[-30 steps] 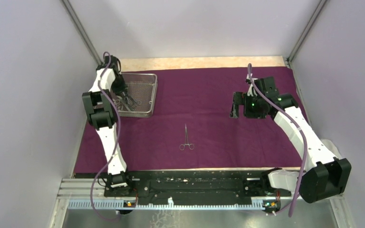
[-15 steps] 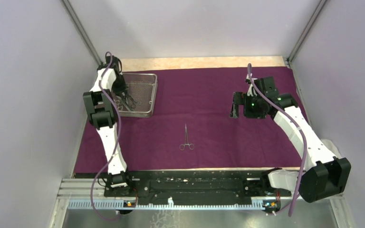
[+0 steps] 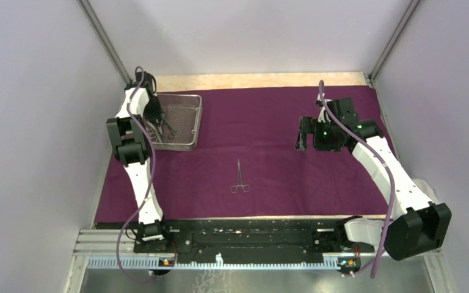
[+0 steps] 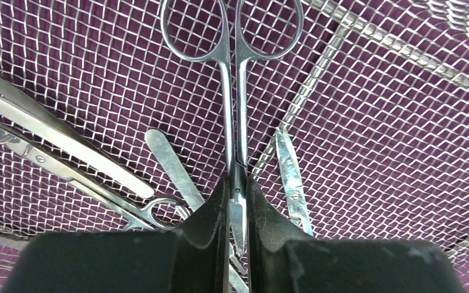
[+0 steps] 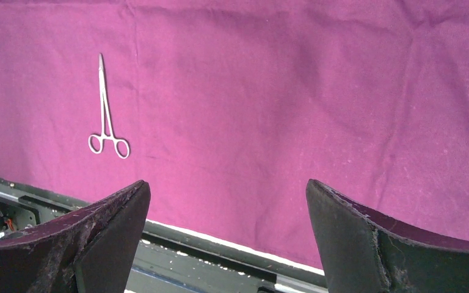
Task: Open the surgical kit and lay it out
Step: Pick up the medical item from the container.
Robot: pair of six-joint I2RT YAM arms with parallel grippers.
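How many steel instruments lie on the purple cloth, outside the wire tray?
1: a ring-handled clamp on the purple cloth, centre, toward the near edge. More could be hidden from view.

The tray's [image 3: 196,122] walls and the heap of tools [image 4: 67,143] inside leave little room. Right of the tray the purple cloth [image 3: 269,122] lies wide open, with just one clamp [image 3: 239,177] well away.

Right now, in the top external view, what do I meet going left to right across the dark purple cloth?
Rectangular silver wire-mesh tray → slim steel ring-handled forceps lying alone → open right gripper. The left gripper overlaps the tray, so it is left out.
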